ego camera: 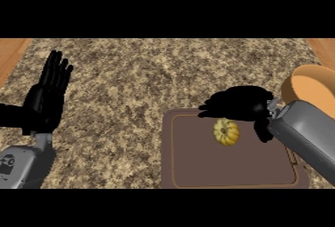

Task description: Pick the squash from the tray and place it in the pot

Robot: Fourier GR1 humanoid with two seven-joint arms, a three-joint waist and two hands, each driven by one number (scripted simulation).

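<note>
A small yellow ribbed squash lies on the brown tray, toward its far edge. My right hand hovers just beyond and above the squash, fingers curled and pointing left, thumb hanging down at the squash's right side. I see nothing held in it. The orange pot stands at the right edge, partly cut off by the frame and partly behind my right forearm. My left hand rests open at the left, fingers straight up.
The speckled stone counter stretches across the view. Wooden strips show at the far left and far right corners. My grey right forearm covers the tray's right rim.
</note>
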